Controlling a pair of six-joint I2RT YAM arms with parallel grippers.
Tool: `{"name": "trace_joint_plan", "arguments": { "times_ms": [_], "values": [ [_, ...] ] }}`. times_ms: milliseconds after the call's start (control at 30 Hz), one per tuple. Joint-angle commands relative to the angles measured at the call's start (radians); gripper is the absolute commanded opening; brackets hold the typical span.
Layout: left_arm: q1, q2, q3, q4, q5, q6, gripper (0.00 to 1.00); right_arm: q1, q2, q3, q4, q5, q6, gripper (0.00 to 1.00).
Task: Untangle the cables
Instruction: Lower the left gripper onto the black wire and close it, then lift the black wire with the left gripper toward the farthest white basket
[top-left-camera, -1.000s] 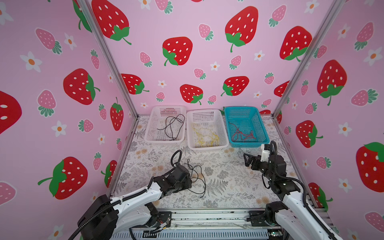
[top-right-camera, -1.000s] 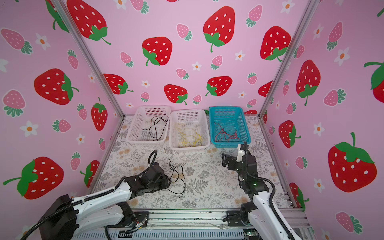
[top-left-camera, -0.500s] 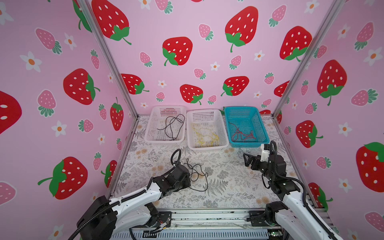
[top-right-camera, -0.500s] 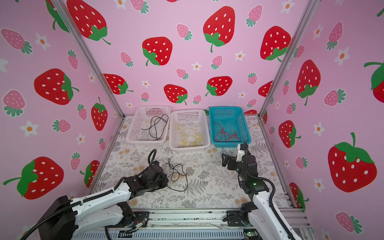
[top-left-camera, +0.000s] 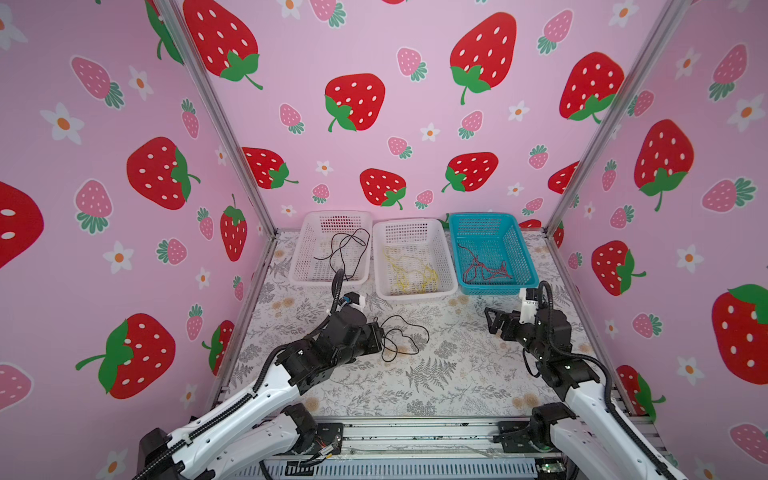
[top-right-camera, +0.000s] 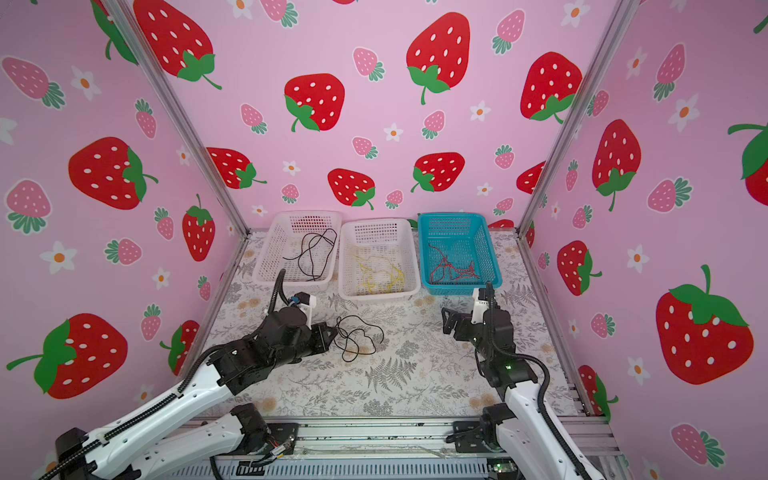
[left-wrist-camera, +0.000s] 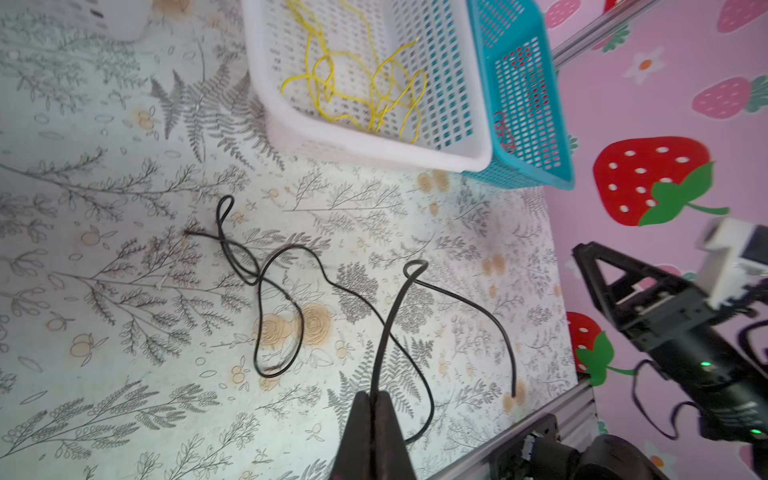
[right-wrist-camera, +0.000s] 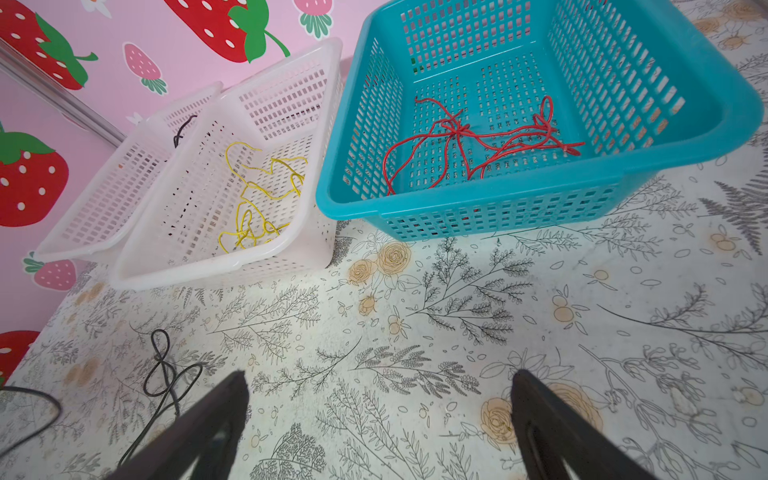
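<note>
At far left, a white basket (top-left-camera: 300, 253) holds sorted black cables (top-left-camera: 347, 243) apart from the rest. My left jaws are pinched shut on the loose black cable (left-wrist-camera: 385, 332). Its loops lie on the surface (top-left-camera: 457, 374) before the baskets, likely so I can draw them out. Yellow cables (top-left-camera: 409, 272) sit in the middle basket (top-left-camera: 415, 294) and red cables (top-left-camera: 484, 268) in the teal basket (top-left-camera: 496, 289). My right jaws hang wide open, holding nothing, placed to assist.

No legible text, label, brand, number or sign in any view. The walls (top-left-camera: 415, 50) bear pictorial prints only. The table cover (top-left-camera: 457, 374) bears line drawings only.
</note>
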Motion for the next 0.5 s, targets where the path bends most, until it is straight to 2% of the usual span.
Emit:
{"name": "trace_joint_plan", "arguments": {
  "times_ms": [0,467],
  "values": [
    [-0.003,-0.008,0.095,-0.089,0.011,0.041,0.0,0.008,0.003,-0.013,0.028,-0.025,0.002,0.99],
    [-0.002,0.05,0.471,-0.245,-0.004,0.202,0.0,0.014,0.037,-0.015,0.04,-0.042,0.0,0.99]
  ]
}}
